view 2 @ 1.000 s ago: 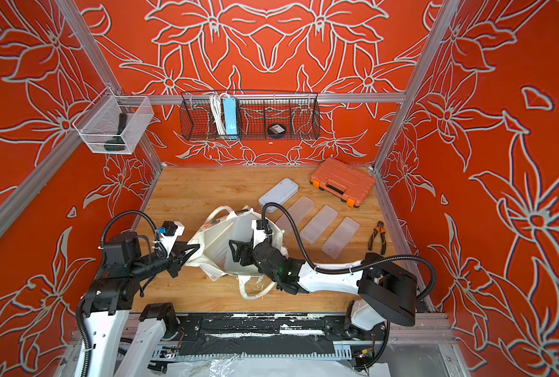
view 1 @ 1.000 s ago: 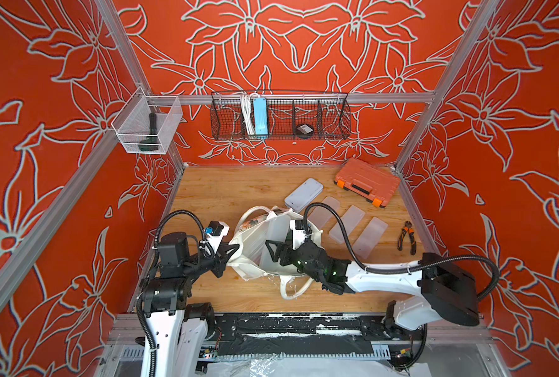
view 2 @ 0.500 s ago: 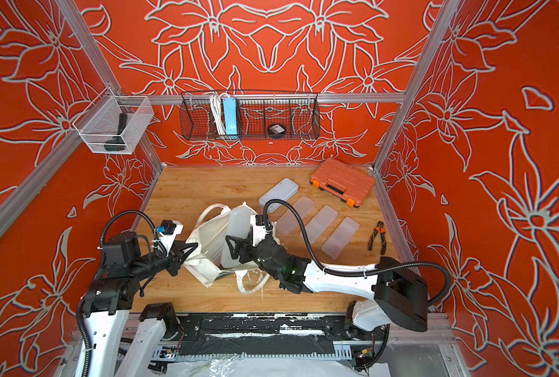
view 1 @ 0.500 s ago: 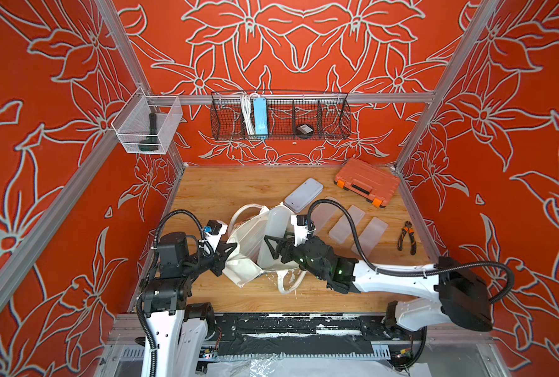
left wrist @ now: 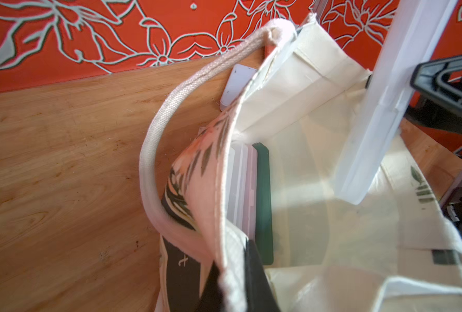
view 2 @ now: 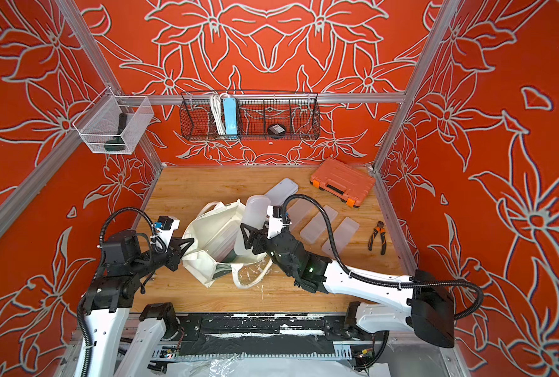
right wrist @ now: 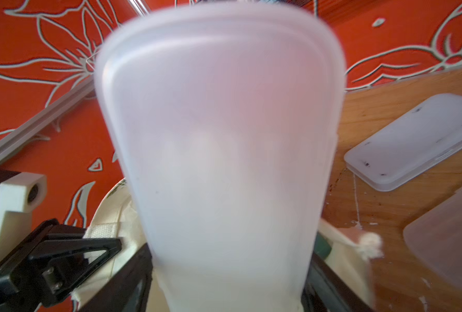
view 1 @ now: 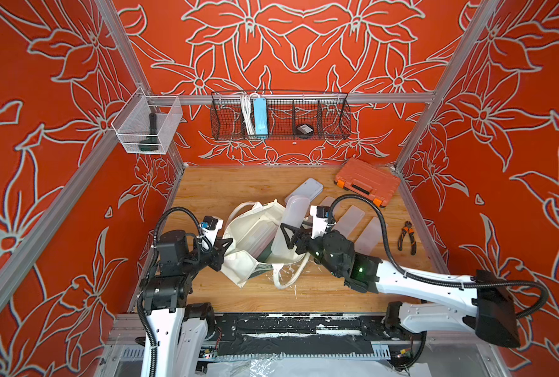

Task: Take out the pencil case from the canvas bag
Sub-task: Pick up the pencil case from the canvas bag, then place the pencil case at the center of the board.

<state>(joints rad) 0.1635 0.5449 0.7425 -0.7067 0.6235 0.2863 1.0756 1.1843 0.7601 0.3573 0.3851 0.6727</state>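
The cream canvas bag (view 1: pixel 248 228) (view 2: pixel 216 228) lies open on the wooden table, its white handle (left wrist: pixel 154 151) looping out to the side. My left gripper (view 1: pixel 225 244) (view 2: pixel 188 243) (left wrist: pixel 232 283) is shut on the bag's rim cloth. A frosted translucent pencil case (view 1: pixel 293 222) (view 2: pixel 252 218) (right wrist: pixel 224 148) (left wrist: pixel 386 108) stands nearly upright, and my right gripper (view 1: pixel 292 241) (view 2: pixel 254 238) (right wrist: pixel 230 283) is shut on its middle above the bag's mouth. Its lower tip is now level with the opening. More flat cases, including a dark green one (left wrist: pixel 263 202), stay inside the bag.
Three translucent cases (view 1: pixel 304 192) (view 1: pixel 350 222) (view 1: pixel 369 236) lie right of the bag. An orange tool case (view 1: pixel 366 182) sits at the back right, with pliers (view 1: pixel 407 236) by the right wall. A wire basket (view 1: pixel 279 116) and a mesh bin (view 1: pixel 147 129) hang on the walls.
My right gripper has risen out of the bag with the translucent pencil case, which now stands well above the opening. The left gripper has kept its hold on the rim.
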